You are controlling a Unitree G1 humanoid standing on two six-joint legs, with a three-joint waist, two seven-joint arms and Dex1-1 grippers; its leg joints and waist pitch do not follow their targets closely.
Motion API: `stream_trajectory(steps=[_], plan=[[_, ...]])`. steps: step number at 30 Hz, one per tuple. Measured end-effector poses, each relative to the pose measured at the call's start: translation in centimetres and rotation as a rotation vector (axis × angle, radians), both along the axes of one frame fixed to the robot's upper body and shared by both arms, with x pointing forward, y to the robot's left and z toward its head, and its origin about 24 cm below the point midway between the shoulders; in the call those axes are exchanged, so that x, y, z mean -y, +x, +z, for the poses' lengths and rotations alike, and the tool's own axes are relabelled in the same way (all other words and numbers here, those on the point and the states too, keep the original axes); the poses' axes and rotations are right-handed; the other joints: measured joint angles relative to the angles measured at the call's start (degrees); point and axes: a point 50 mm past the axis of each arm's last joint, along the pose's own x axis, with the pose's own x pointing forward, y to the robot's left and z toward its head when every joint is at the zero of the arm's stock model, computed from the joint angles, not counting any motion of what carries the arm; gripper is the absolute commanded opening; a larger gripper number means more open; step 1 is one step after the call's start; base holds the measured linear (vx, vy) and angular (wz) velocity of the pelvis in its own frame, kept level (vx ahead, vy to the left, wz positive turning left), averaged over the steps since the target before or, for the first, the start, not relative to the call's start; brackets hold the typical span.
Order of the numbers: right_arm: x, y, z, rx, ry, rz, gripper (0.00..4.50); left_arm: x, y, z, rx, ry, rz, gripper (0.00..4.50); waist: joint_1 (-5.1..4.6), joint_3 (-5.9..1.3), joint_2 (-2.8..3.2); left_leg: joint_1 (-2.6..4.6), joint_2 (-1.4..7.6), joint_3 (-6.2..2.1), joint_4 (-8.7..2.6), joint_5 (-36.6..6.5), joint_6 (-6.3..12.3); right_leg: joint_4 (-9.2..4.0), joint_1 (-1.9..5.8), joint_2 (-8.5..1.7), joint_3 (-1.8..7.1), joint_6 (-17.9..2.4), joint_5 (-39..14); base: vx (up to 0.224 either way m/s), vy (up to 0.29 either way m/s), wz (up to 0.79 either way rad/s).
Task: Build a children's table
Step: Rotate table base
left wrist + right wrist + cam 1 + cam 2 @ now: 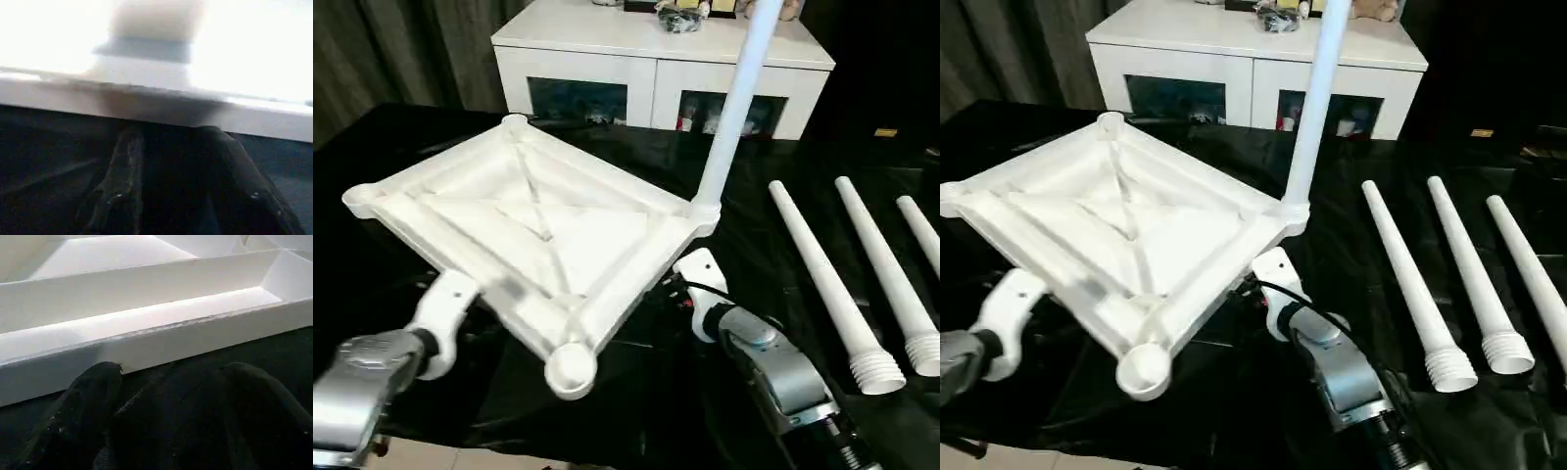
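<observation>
Tool (166, 396) on my right arm, fingers apart, sits against the upturned table top (538, 235) lying mid-tabletop; left tool's fingers are partly apart at the rim, so I steady the rim before socketing the next leg (822, 284).

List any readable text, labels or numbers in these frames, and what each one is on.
None can be read. The table top, the legs and the white cabinet carry no visible print. The small yellow tag at the far right is too small to read.
</observation>
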Motion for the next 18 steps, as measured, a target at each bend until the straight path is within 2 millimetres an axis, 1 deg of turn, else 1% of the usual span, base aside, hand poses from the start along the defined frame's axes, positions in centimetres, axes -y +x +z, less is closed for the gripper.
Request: stream_trajectory(steps=[1, 5, 7, 9, 11, 12, 15, 16, 18], plan=[[0.1, 0.0, 0.0, 0.002, -0.005, -0.002, 3.81, 0.4, 0.0, -0.1, -0.001, -0.007, -0.018, 2.00, 0.04, -0.02, 0.09, 0.00, -0.01, 0.00, 0.01, 0.0, 0.00, 0.00, 0.02, 0.00, 0.02, 0.0, 0.0, 0.000, 0.000, 0.00], [1.7, 0.4, 0.4, 0.011, -0.023, -0.064, 3.81, 3.7, 0.3, -0.7, 0.011, -0.072, -0.126, 2.00, 0.28, 0.01, 0.46, -0.02, -0.07, 0.13, 0.04, 0.0, 0.02, -0.01, 0.18, -0.02, 0.37, 0.1, 0.0, 0.000, 0.000, 0.00], [2.3, 0.8, 0.8, 0.023, -0.031, -0.099, 3.81, 5.1, 0.5, -0.9, 0.025, -0.096, -0.174, 2.00, 0.34, 0.04, 0.52, -0.06, -0.07, 0.14, 0.05, 0.0, 0.02, -0.01, 0.19, -0.02, 0.40, 0.3, -0.2, 0.000, 0.000, 0.00], [2.7, 1.2, 1.5, 0.046, -0.033, -0.124, 3.81, 6.6, 0.5, -1.1, 0.036, -0.124, -0.227, 2.00, 0.12, 0.06, 0.64, -0.05, -0.05, 0.13, 0.05, 0.0, 0.02, 0.00, 0.20, -0.02, 0.37, 0.3, -0.2, 0.000, 0.000, 0.00], [3.4, 1.7, 2.1, 0.067, -0.054, -0.170, 3.81, 8.0, 1.2, -1.4, 0.060, -0.141, -0.258, 2.00, 0.09, 0.14, 0.94, -0.09, -0.07, 0.12, 0.07, 0.0, 0.02, 0.00, 0.20, -0.02, 0.38, 0.4, -0.2, 0.000, 0.000, 0.00], [4.0, 2.1, 2.7, 0.080, -0.073, -0.208, 3.81, 9.2, 1.8, -1.6, 0.080, -0.157, -0.280, 2.00, 0.11, 0.17, 1.08, -0.14, -0.07, 0.13, 0.07, 0.0, 0.02, 0.00, 0.19, -0.02, 0.40, 0.4, -0.2, 0.000, 0.000, 0.00], [5.3, 2.6, 3.8, 0.097, -0.105, -0.260, 3.81, 11.6, 2.3, -1.2, 0.132, -0.199, -0.334, 2.00, -0.23, 0.14, 1.14, -0.11, -0.03, 0.09, 0.07, 0.1, -0.06, 0.05, 0.20, 0.00, 0.35, 0.4, -0.1, 0.000, 0.000, 0.00], [5.6, 2.6, 4.0, 0.098, -0.108, -0.271, 3.81, 11.8, 2.4, -1.0, 0.146, -0.202, -0.344, 2.00, -0.36, 0.12, 1.17, -0.09, -0.01, 0.08, 0.06, 0.1, -0.09, 0.14, 0.18, 0.01, 0.32, 0.4, -0.1, 0.000, 0.000, 0.00], [6.3, 2.5, 3.9, 0.079, -0.132, -0.290, 3.81, 12.0, 2.6, -0.8, 0.169, -0.211, -0.354, 2.00, -0.90, 0.06, 1.38, -0.09, 0.00, 0.07, 0.06, 0.1, -0.11, 0.26, 0.09, 0.05, 0.34, 0.4, -0.1, 0.000, 0.000, 0.00]])
